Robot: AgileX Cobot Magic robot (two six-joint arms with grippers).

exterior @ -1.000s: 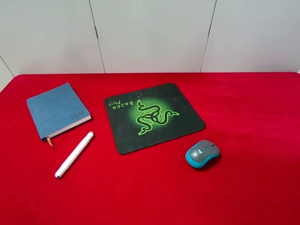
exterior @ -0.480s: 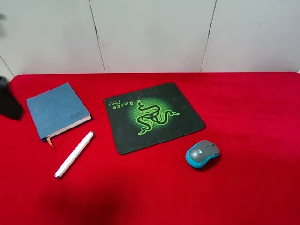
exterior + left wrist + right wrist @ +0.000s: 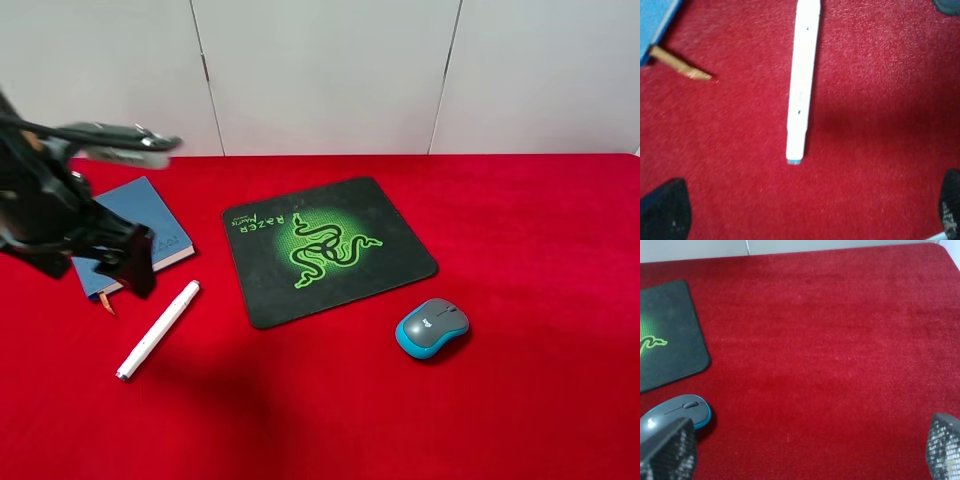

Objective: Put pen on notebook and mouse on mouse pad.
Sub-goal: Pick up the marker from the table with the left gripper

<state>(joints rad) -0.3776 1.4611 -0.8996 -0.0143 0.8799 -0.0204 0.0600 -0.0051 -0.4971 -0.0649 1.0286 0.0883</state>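
Observation:
The white pen point(image 3: 158, 329) lies slanted on the red cloth, just in front of the blue notebook point(image 3: 152, 213). My left gripper point(image 3: 135, 264) hangs over the cloth in front of the notebook, by the pen's near end. In the left wrist view the pen point(image 3: 801, 80) lies lengthwise ahead of the open left gripper point(image 3: 805, 220), whose fingertips point(image 3: 662, 215) stand wide apart and hold nothing. The grey and teal mouse point(image 3: 432, 328) rests on the cloth by the near right corner of the black mouse pad point(image 3: 325, 248). My right gripper point(image 3: 805, 455) is open, with the mouse point(image 3: 677, 410) by one fingertip; it is out of the high view.
The orange ribbon bookmark point(image 3: 682, 67) sticks out from the notebook's corner point(image 3: 655, 20) beside the pen. The red cloth point(image 3: 540, 240) covers the whole table, with a white wall point(image 3: 320, 70) along its far edge. The left arm point(image 3: 45, 205) hides part of the notebook.
The left arm has swung in from the left edge of the high view and now hangs over the cloth in front of the notebook. Pen, notebook, mouse and pad have not moved.

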